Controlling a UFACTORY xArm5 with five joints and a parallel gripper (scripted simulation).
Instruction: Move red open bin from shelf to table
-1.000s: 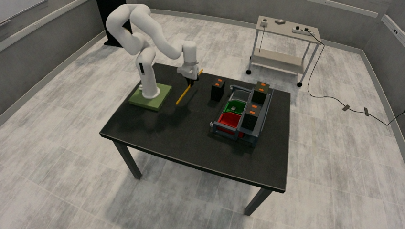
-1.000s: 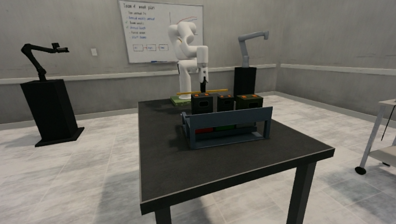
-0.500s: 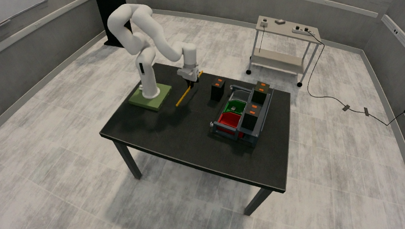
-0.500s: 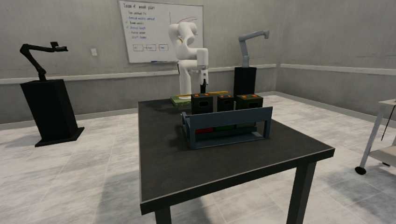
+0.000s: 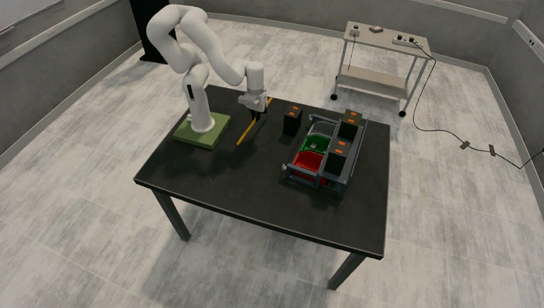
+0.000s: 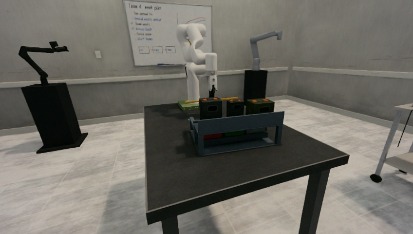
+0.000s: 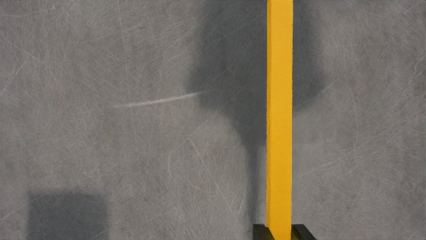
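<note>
My gripper [image 5: 258, 114] [image 6: 212, 94] [image 7: 280, 233] is shut on a long yellow bar [image 5: 246, 132] [image 6: 232, 98] [image 7: 279, 115] and holds it level, low over the black table [image 5: 229, 183] [image 6: 232, 179] [image 7: 100, 60] near the arm's green base [image 5: 198, 136]. I cannot tell whether the bar touches the table. The red open bin [image 5: 308, 161] [image 6: 213, 135] sits at the near end of the blue-grey shelf's [image 5: 303, 179] [image 6: 237, 123] lower level. A green bin [image 5: 315, 142] [image 6: 234, 133] stands next to it, and a grey bin [image 5: 322, 128] beyond that.
Two dark closed boxes [image 5: 349, 122] [image 5: 336, 156] stand on the shelf's upper level. A third dark box [image 5: 292, 120] [image 6: 234, 107] stands on the table between the shelf and my gripper. A white cart [image 5: 382, 57] stands on the floor beyond the table.
</note>
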